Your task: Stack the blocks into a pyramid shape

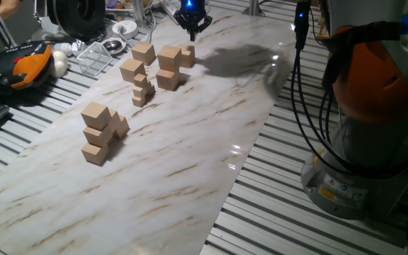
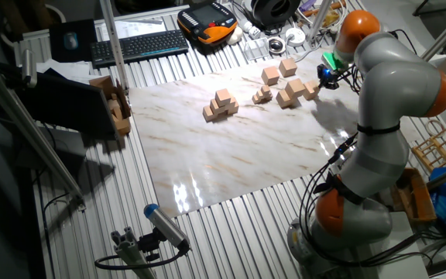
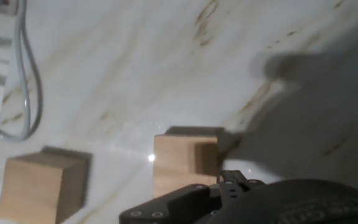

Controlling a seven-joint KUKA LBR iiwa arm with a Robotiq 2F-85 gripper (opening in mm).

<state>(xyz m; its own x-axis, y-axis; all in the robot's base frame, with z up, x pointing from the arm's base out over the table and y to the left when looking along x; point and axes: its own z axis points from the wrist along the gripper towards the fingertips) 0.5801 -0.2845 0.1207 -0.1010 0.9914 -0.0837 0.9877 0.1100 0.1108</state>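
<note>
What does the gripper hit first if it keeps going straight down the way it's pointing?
Most likely the lone tan block directly below the gripper: the hand view shows it right ahead of the fingers, with bare marble board around it. How far above the block it hangs is unclear.

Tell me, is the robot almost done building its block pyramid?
Partly. A small stepped pile of tan cubes already stands on the marble table, narrowing to a single cube on top. Right now the gripper hangs just above a loose block at the far end; its jaws are closed. Several more big blocks still sit loose, so there is stacking left.
</note>
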